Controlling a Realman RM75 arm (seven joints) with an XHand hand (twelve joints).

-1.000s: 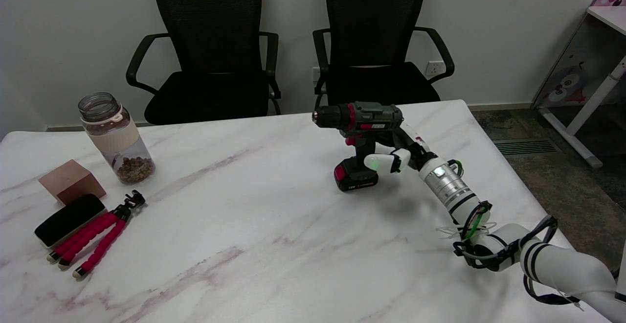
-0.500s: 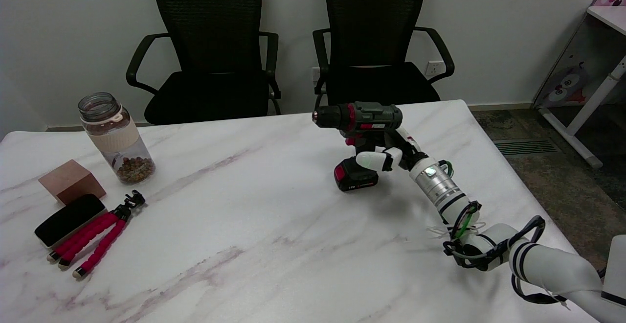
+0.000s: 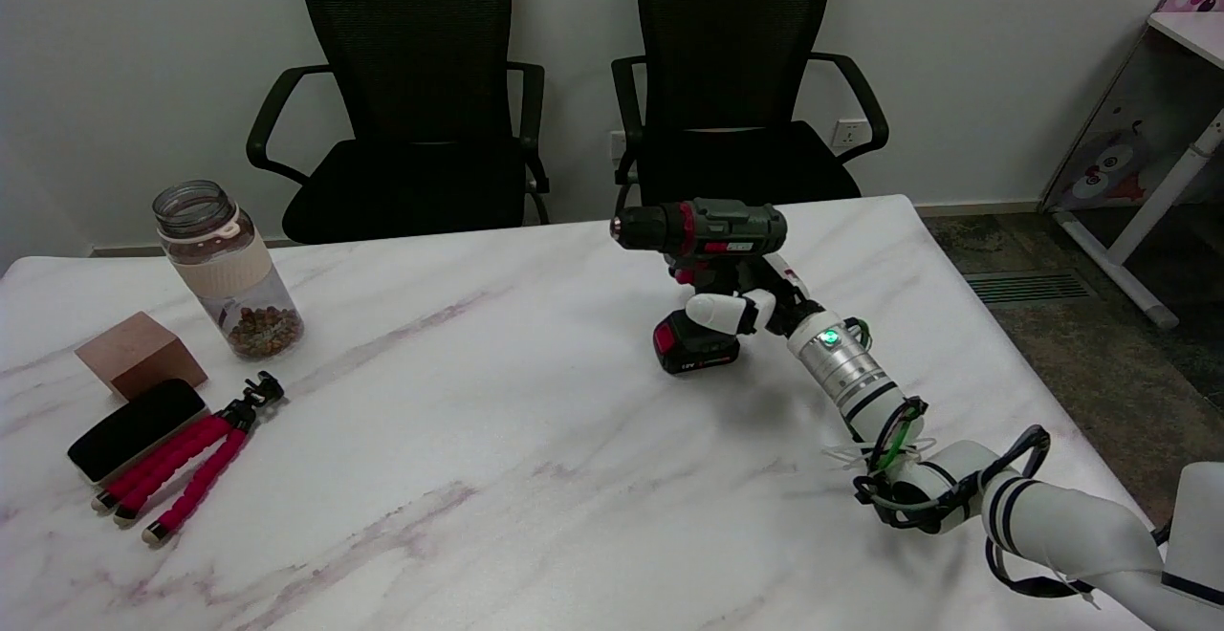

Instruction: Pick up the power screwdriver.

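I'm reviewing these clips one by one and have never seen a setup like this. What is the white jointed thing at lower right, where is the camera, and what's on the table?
The white jointed thing is a robot arm, steered remotely by a person. It ends in a black-and-white robot hand. The single picture comes from a camera above the near side of the white marble-patterned table, looking down and across it.

The robot hand is at the handle of the upright green, black and red power screwdriver, whose battery base rests on the table. Whether the fingers have closed on the handle cannot be told from here.

At the left lie a clear jar of brown pieces, a pinkish-brown block, a flat black case and a small red-legged tripod. Two black office chairs stand behind.
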